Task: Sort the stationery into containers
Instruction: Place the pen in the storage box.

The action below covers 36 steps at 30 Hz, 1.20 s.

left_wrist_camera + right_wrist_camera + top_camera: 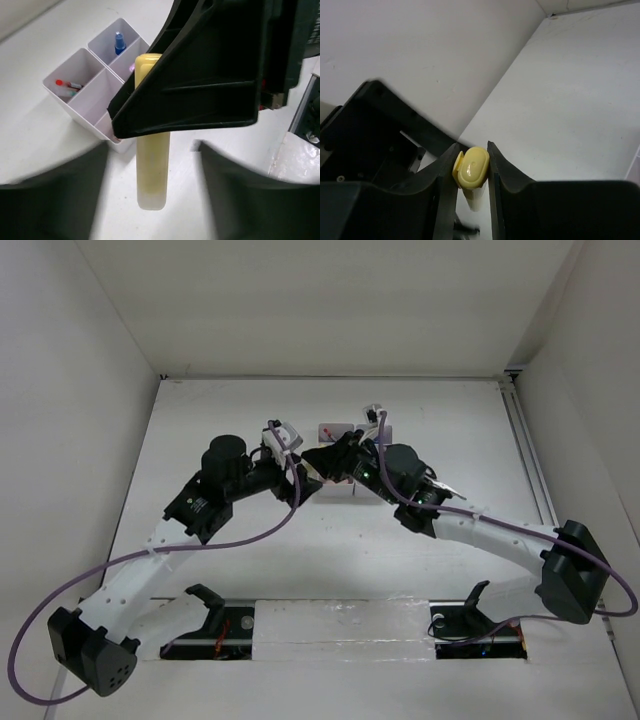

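My right gripper (471, 170) is shut on the cap end of a yellow highlighter (472, 167). In the left wrist view the highlighter (152, 170) hangs straight down below the right gripper's black finger (210, 65). My left gripper (152, 205) is open, one finger on each side of the highlighter's lower end and not touching it. Both grippers meet above the table's middle (312, 470). The white organiser tray (60, 95) stands just behind, holding a thin red pen (67, 84) and a blue piece (119, 42). A pink bit (131, 66) shows in another compartment. The tray is largely hidden in the top view (340, 430).
White walls close the table in at the back and on both sides. A metal rail (530, 460) runs along the right edge. The arms' bases and a white strip (340, 625) lie at the near edge.
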Tool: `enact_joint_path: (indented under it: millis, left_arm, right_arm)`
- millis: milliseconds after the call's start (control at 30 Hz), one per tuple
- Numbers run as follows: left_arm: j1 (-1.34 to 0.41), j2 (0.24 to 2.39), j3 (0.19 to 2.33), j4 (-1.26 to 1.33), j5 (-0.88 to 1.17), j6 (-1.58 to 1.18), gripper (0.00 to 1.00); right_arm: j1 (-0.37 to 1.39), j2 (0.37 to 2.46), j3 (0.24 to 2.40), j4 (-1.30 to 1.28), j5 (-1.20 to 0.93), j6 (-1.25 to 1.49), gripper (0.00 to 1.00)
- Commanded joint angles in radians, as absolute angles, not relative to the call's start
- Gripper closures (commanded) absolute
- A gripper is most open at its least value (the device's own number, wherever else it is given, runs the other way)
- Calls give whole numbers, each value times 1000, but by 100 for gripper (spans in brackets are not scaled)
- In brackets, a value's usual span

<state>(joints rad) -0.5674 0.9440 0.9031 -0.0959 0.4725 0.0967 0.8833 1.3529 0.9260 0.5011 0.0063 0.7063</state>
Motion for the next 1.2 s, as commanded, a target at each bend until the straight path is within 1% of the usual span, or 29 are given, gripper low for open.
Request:
enact_joint_path:
  millis: [0,67,133,233,367,400,500,567,700,833,1167]
  left_arm:
    - [-568,983,939,-129,508,116,1]
    - [-568,1002,951,-138,508,126,0]
    - [-568,1014,962,-161,497,126,0]
    - [-568,1014,971,-161,402,117,0]
    - [-568,974,971,-149,160,52,0]
    - [-568,960,971,-149,3,34,0]
    - [-568,951,960,-152,-292,-57,0]
    - [-568,951,960,-164,-371,-81,0]
    - [-568,931,960,-164,-391,-91,0]
    - [-568,943,960,-164,-368,-91,0]
    - [-568,971,969,-183,-322,-81,0]
  right_arm:
    - [904,1339,994,542,28,645,100]
    - [876,1330,1020,506,18,560,100]
    - [806,1339,1032,497,-12,467,100]
    - [697,1339,1042,482,-21,390,100]
    - [577,1339,1042,425,0,272,100]
    - [559,1339,1042,396,12,256,100]
    - [490,1367,1029,379,12,221,100]
    - [448,1379,1011,379,12,221,100]
    - [422,1401,970,379,14,210,100]
    - [411,1390,924,390,78,210,100]
    - [393,1390,824,472,101,177,100]
